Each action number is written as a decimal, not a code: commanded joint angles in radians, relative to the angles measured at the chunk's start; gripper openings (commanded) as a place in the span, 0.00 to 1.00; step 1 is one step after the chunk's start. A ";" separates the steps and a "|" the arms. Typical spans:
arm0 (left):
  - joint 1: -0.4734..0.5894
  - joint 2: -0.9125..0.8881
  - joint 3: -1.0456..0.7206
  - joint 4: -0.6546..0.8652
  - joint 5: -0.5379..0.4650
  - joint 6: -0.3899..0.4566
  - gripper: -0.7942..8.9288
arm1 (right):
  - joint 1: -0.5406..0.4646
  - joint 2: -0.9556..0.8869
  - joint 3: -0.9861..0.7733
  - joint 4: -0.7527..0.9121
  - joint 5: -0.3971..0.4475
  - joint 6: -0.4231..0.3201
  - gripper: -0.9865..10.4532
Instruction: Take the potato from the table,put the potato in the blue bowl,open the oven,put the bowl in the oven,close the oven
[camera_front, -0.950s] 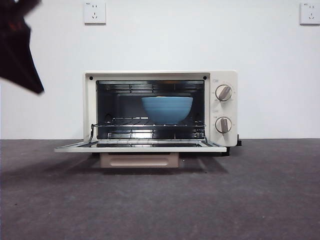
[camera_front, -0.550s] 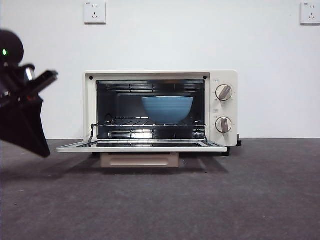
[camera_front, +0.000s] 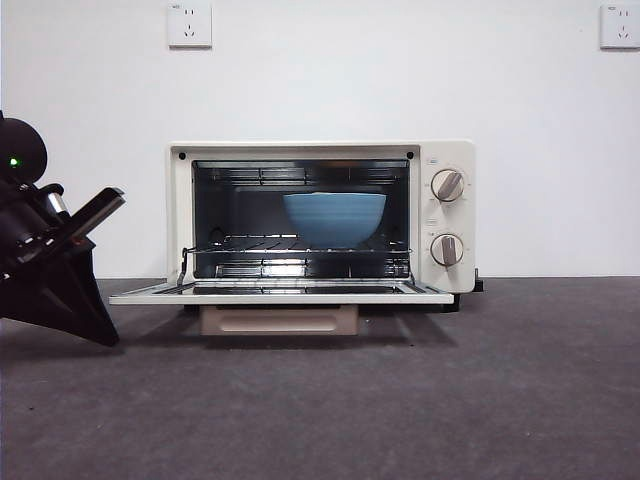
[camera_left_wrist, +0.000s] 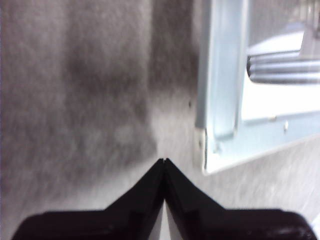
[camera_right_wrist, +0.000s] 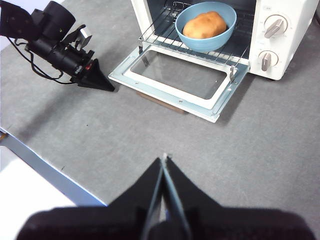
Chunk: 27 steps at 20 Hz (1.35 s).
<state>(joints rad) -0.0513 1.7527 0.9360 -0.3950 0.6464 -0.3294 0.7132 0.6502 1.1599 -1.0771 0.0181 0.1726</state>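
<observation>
Inside, the potato (camera_right_wrist: 204, 25) lies in the blue bowl (camera_right_wrist: 206, 42), and the bowl stands on the wire rack (camera_right_wrist: 165, 27) within the oven (camera_front: 320, 215), roughly at the middle of the cavity in the front view. From the low camera only the bowl's ridged wall shows; the potato shows from the right wrist camera. The oven's door (camera_front: 280, 293) is dropped flat, level with the cavity floor, its beige handle (camera_front: 278, 320) hanging under the front edge. Two knobs (camera_front: 446, 185) sit at 3 o'clock of the cavity, one above the other.

The left gripper (camera_front: 100, 335) is low at 9 o'clock of the oven, its black tip just over the table (camera_front: 400, 400) and just beside the door's left corner (camera_left_wrist: 205, 150) without touching it; its jaws are pressed together, holding nothing. The right gripper (camera_right_wrist: 163, 160) hangs well back from the oven, high above bare table at about 6 o'clock from the door, its jaws likewise closed to a point and empty.

On the wall behind, two white sockets (camera_front: 190, 25) sit at 11 and 2 o'clock of the oven.
</observation>
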 joint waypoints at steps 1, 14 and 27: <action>0.003 0.020 -0.009 0.036 0.009 -0.077 0.07 | 0.000 -0.001 -0.006 0.007 0.000 0.011 0.08; 0.011 0.020 -0.009 0.113 0.095 -0.196 0.07 | 0.000 -0.001 -0.006 0.023 0.001 0.037 0.08; 0.051 0.020 0.014 0.156 0.313 -0.221 0.07 | 0.000 -0.001 -0.006 0.039 0.001 0.090 0.08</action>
<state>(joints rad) 0.0040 1.7653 0.9401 -0.2584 0.9310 -0.5415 0.7132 0.6502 1.1599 -1.0473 0.0181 0.2470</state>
